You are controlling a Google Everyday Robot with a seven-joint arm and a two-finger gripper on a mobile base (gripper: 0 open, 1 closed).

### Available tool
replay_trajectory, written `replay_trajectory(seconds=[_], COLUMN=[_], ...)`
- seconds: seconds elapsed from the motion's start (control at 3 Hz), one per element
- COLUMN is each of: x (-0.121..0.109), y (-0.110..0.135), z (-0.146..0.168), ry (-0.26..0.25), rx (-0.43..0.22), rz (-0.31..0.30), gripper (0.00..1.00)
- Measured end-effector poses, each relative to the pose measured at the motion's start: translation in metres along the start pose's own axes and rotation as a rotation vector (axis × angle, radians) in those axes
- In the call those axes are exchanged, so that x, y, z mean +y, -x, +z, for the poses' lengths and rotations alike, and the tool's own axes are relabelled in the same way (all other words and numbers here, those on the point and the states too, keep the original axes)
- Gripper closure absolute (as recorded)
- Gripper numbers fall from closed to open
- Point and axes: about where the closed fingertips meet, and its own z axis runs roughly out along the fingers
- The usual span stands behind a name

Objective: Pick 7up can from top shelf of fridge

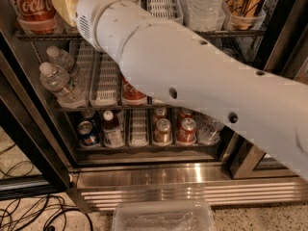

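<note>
Across the frame, upper left to right edge: thick white robot arm (192,81), rounded joint end at upper left, blocking most of the shelves. Gripper is past that end and only partly in frame, so I can't tell how the jaws stand or whether they hold anything.

Behind the arm: big drinks fridge (168,177) with black door frame, stainless steel base and wire shelves, door open.

Upper edge: wire-rack top shelf (231,32) with white slotted plastic lanes (161,1). On it, red Coca-Cola can (31,6) at far upper left and clear plastic water bottle (204,4) right of centre. 7up can can't be made out. The arm covers the shelf between those two.

Bottom centre: clear plastic tub (163,218) on the floor, just below the fridge base. Black cables (29,211) at lower left.

Middle shelf, left: two clear white-capped water bottles (60,83), tilted. Red can (132,93) beside them, partly under the arm.

Lowest shelf: row of small cans, copper-red ones (162,130) at centre and a blue one (88,133) at left.
</note>
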Motion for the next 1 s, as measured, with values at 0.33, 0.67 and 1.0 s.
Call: replay_trajectory(seconds=[0.33, 0.67, 1.0], x=[0.006, 0.007, 0.024], y=[0.009, 0.014, 0.008], z=[0.001, -0.005, -0.010], ry=[0.052, 0.117, 0.167], rx=[-0.021, -0.018, 0.018], rz=[0.023, 0.037, 0.036], gripper=[1.00, 1.00, 1.00])
